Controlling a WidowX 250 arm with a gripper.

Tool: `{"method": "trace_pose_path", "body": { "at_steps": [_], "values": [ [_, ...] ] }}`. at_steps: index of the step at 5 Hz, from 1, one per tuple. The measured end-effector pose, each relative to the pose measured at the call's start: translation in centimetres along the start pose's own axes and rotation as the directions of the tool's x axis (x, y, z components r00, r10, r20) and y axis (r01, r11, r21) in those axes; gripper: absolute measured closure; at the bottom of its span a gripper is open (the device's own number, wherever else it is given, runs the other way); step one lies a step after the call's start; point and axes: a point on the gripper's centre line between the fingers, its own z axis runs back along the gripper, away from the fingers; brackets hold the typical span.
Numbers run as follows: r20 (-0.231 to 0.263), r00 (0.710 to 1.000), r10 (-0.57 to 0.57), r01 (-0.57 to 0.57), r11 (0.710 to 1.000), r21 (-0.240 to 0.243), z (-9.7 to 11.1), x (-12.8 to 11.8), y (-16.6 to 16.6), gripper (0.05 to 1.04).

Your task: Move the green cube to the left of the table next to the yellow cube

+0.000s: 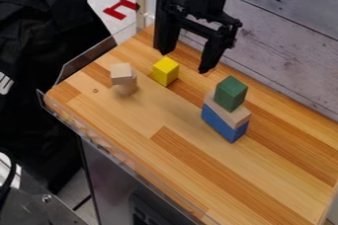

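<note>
My black gripper hangs at the top of the table, behind the yellow cube, with its two fingers wide apart and nothing between them. The yellow cube stands on the wood, left of centre. To its right, the green cube rests on top of a small stack, apart from the gripper. Under the green cube lies a plain wooden block, and below that a blue block sits on the table.
Left of the yellow cube, a plain wooden block sits on a rounded wooden piece. The wooden table has a clear raised edging along its left and front sides, and a grey plank wall runs behind it.
</note>
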Motion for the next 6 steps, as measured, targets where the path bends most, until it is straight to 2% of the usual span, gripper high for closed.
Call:
{"method": "trace_pose_path", "body": {
  "at_steps": [1,2,3,4,5,6],
  "values": [
    [-0.035,0.999,0.002,-0.002,1.000,-0.002,-1.0,-0.1,0.0,0.083],
    [-0.048,0.998,-0.027,0.026,0.999,-0.020,-1.5,-0.4,-0.9,0.083],
    [-0.072,0.995,-0.063,0.063,0.998,-0.005,-1.5,-1.1,-3.2,0.083],
    [-0.071,0.992,-0.102,0.102,0.995,-0.002,-1.5,-1.4,-4.8,0.083],
    [-0.069,0.987,-0.145,0.144,0.989,-0.019,-1.1,-1.4,-6.3,0.083],
    [-0.089,0.986,-0.139,0.137,0.990,-0.022,-1.6,-0.8,-6.2,0.083]
  ]
}}
